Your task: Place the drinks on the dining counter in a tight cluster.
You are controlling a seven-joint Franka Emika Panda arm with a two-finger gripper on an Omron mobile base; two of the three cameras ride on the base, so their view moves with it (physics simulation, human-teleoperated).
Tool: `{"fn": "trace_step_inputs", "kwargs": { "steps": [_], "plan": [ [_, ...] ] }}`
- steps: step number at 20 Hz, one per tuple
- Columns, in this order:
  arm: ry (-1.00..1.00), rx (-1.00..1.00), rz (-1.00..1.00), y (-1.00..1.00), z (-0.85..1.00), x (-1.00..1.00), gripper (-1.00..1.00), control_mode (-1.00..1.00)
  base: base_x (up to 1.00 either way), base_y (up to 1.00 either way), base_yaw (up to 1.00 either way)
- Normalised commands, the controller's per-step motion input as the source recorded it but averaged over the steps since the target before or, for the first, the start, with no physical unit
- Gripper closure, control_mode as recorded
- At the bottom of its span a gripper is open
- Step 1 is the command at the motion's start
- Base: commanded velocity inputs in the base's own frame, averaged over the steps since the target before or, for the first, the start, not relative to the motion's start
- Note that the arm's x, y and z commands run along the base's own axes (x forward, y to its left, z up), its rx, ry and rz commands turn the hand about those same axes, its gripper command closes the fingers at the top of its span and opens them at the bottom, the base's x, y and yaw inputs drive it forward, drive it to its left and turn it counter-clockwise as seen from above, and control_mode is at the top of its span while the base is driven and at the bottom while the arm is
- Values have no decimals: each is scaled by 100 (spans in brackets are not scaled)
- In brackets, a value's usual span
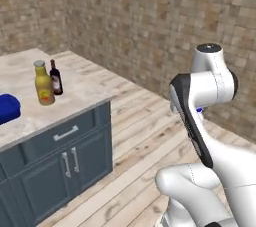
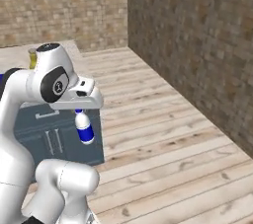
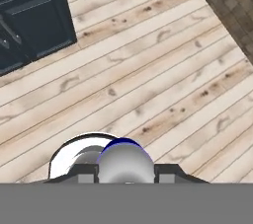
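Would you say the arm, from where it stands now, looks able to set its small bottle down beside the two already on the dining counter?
Probably not yet. The tool holds the small bottle over bare floor, off the dining counter, while the mustard bottle and wine bottle stand well in from its corner. The path looks free.

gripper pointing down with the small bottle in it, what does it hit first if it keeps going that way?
Likely the wooden floor. The gripper holds the small bottle pointing down beside the island's blue cabinet, and the hand view shows bare planks ahead. The bottle's base would touch first.
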Motion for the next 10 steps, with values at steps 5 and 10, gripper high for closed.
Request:
{"fn": "trace_step_inputs", "kwargs": {
  "steps": [5,10],
  "plan": [
    [0,0,0,0,0,0,100,100,93,-74,62],
    [0,0,0,0,0,0,100,100,82,-74,63]
  ]
}}
